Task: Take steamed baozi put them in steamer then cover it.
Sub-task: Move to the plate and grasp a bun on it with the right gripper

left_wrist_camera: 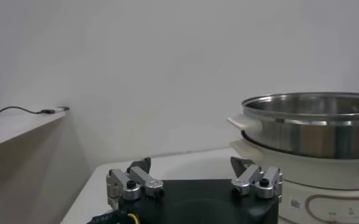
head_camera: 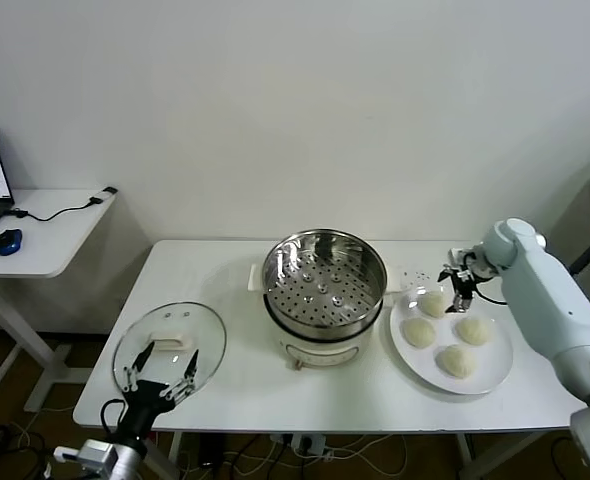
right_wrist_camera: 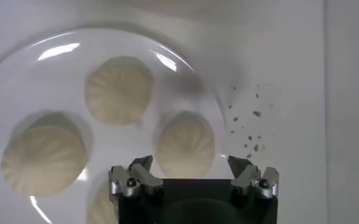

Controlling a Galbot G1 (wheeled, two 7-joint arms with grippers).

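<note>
The right gripper [head_camera: 461,287] hung just over the far bun [head_camera: 434,303] on the white plate [head_camera: 495,372], with its fingers spread wide and nothing in them. All four buns sat on that plate, to the right of the steamer [head_camera: 324,283]. The steamer was bare inside. The glass lid [head_camera: 170,347] lay on the table to its left, and the left gripper [head_camera: 158,384] waited well above the table, open wide too. The bun looked soft. A hard squeeze could squash it. A grip off to one side could let it slip and roll away.
</note>
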